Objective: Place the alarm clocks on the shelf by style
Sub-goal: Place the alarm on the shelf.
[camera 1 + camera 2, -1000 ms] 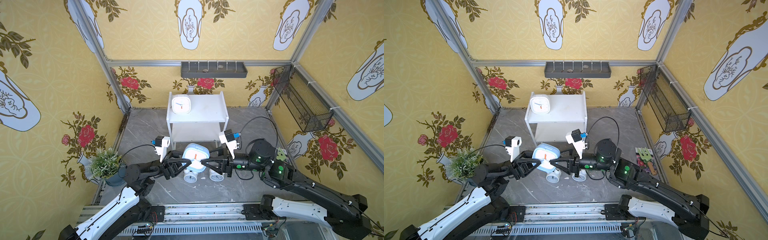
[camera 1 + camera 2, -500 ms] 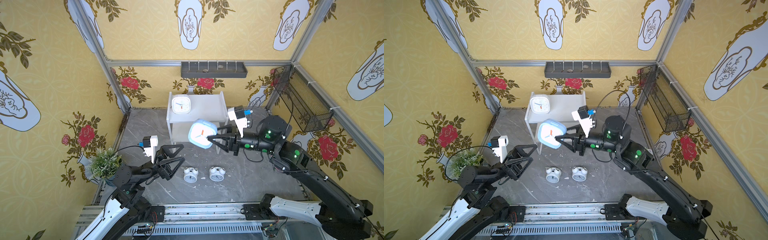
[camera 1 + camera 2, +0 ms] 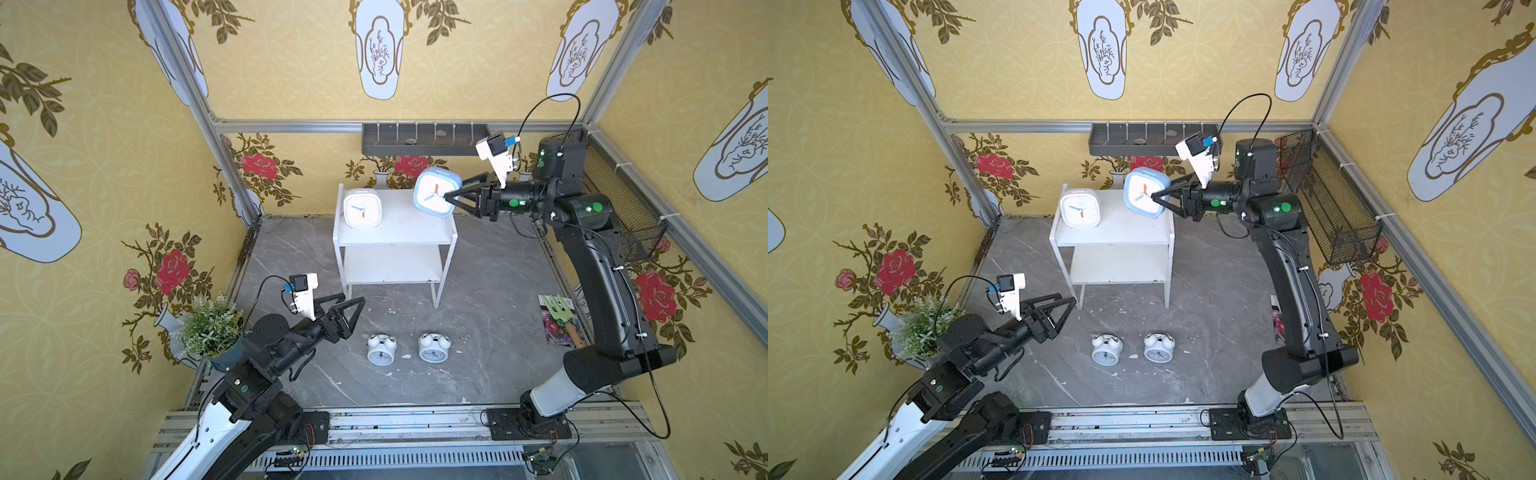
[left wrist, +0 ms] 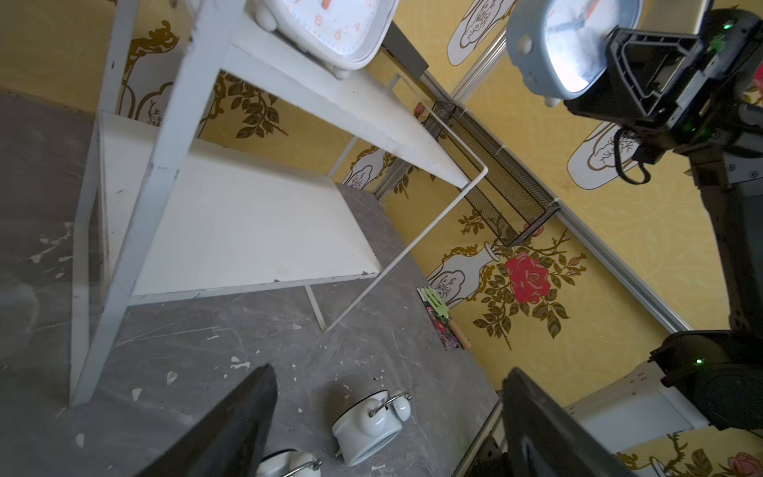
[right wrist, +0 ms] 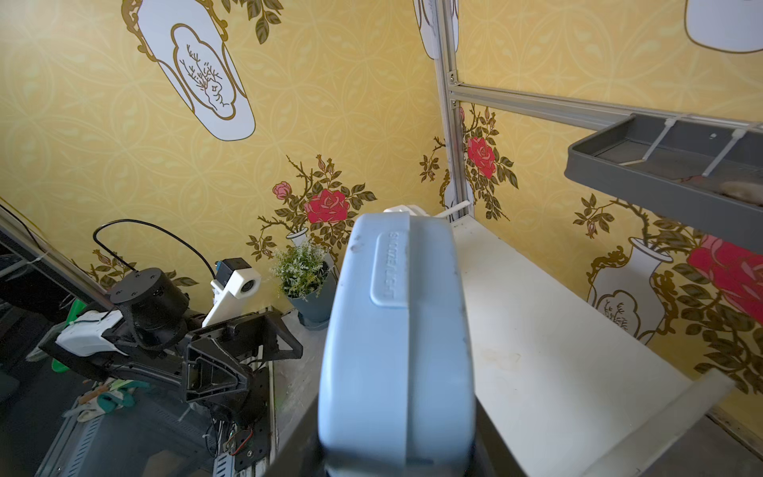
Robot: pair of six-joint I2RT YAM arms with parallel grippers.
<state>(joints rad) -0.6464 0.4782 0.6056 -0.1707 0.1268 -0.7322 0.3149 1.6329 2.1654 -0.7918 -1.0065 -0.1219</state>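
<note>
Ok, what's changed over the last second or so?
The left claw let go of the light blue clock and pulled back, open. The right claw kept its grip and carried it from above the twin-bell clocks to over the top tier of the shelf. The white square clock, the twin-bell clocks and the shelf stayed put.

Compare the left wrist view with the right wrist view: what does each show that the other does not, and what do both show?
Only the left wrist view: two twin-bell clocks on the floor, the lower tier of the shelf, and the face of the light blue clock. Only the right wrist view: the potted plant and the snooze bar on that clock's top. Both: the light blue clock near the shelf's top tier, and the open left hand.
</note>
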